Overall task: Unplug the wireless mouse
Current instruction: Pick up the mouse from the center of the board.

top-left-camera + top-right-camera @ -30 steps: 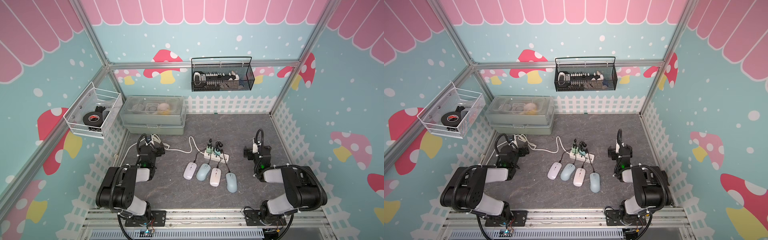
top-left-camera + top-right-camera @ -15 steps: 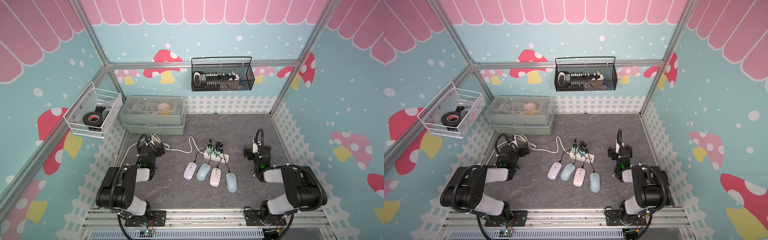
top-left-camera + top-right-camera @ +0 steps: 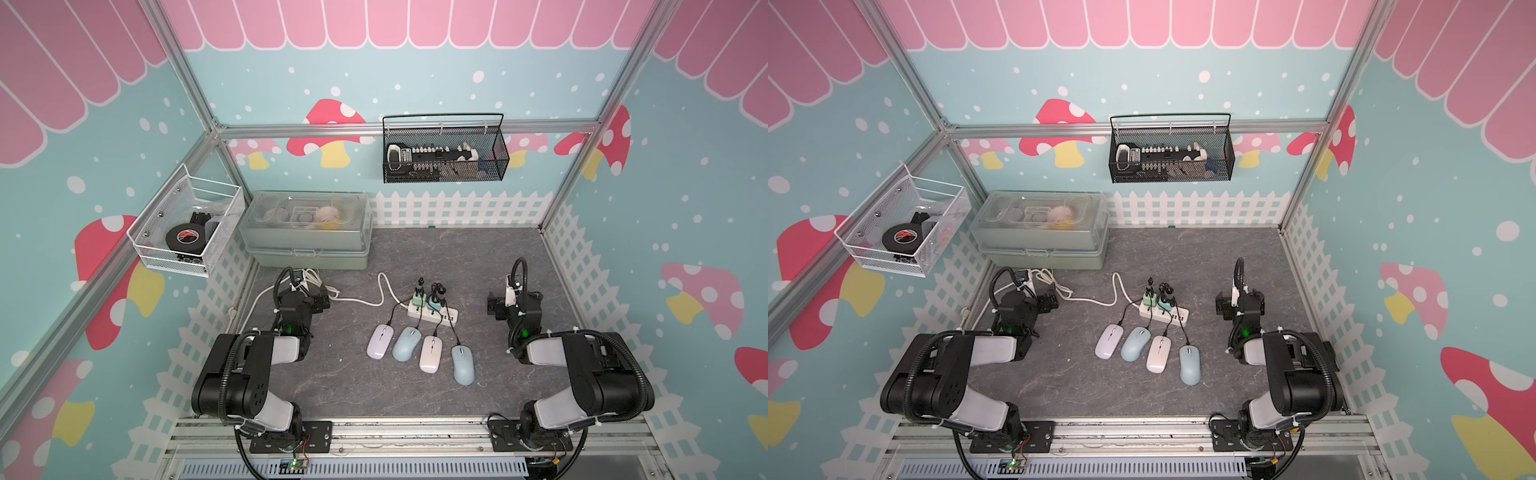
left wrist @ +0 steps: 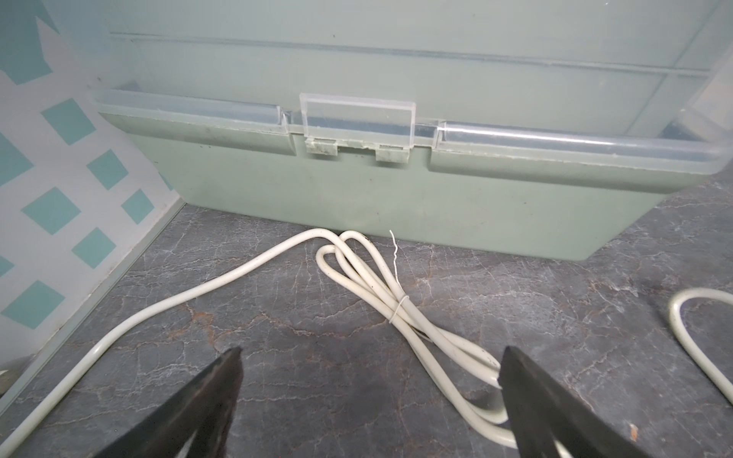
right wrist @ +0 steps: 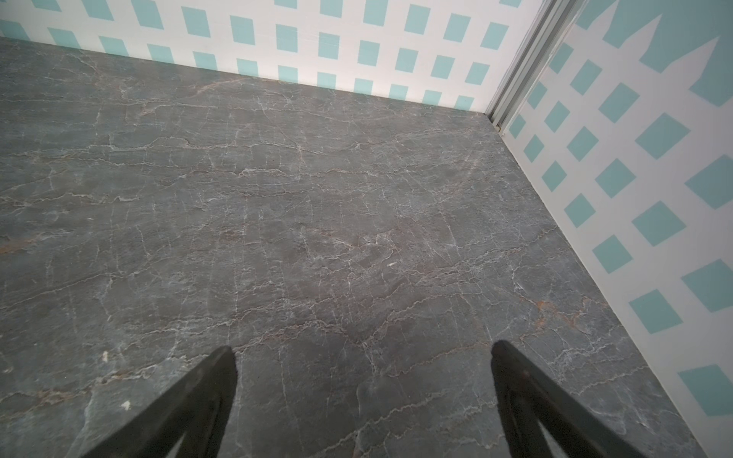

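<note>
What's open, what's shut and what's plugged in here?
left gripper: open, empty.
right gripper: open, empty.
storage box: lid shut.
green adapter: plugged into the power strip.
teal adapter: plugged into the power strip.
left white mouse: plugged in.
left blue mouse: plugged in.
right white mouse: plugged in.
right blue mouse: plugged in.
white cord: partly tied in a bundle.

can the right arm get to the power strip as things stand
Probably yes. The right gripper is open and empty, facing the back corner. Only bare tabletop lies between it and the power strip, though it would have to turn toward the strip first.
</note>
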Controlling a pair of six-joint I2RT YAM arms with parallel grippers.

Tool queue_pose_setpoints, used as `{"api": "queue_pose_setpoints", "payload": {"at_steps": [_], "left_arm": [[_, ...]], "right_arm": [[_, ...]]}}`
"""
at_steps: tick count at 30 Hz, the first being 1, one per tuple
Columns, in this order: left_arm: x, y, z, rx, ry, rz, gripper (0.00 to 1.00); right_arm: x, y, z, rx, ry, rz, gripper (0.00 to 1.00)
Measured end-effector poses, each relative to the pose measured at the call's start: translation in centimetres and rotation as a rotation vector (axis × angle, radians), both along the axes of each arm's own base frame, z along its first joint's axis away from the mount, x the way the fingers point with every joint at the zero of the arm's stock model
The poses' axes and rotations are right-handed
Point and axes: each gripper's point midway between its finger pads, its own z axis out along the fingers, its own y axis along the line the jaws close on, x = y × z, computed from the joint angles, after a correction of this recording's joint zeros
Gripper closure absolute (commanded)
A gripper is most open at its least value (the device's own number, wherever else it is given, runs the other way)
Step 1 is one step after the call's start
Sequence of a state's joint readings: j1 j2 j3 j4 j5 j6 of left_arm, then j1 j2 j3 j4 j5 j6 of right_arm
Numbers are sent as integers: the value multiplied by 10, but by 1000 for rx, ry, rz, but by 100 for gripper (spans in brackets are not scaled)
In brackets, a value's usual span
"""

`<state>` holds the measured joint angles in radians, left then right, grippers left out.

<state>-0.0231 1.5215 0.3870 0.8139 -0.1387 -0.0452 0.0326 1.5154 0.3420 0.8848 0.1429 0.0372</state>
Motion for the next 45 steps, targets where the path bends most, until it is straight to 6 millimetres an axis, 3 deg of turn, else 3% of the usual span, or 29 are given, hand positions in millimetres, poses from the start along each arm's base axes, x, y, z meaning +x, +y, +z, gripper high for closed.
{"api": "queue_pose_setpoints", "payload": {"at_steps": [27,30,32,38,41,45], "left_arm": [[-1,0,1,1,5,0,1],[-5,-4,18,12,-23,0,2],[-9,-16,40,37,-61,-19,2],[-14,-61,117,17,-202,-116,4],[-15,-82,145,-12,-237,-164,4],[-21,-117,154,-38,-223,-252,5]], "right_arm": [[0,-3,4,-5,-9,-14,0],[-4,-6,25,-9,-47,-34,0],[-8,-8,46,3,-69,-54,1],[-6,3,138,75,-211,-39,0],[-4,16,161,104,-214,-6,0],[-5,37,168,143,-155,44,0]]}}
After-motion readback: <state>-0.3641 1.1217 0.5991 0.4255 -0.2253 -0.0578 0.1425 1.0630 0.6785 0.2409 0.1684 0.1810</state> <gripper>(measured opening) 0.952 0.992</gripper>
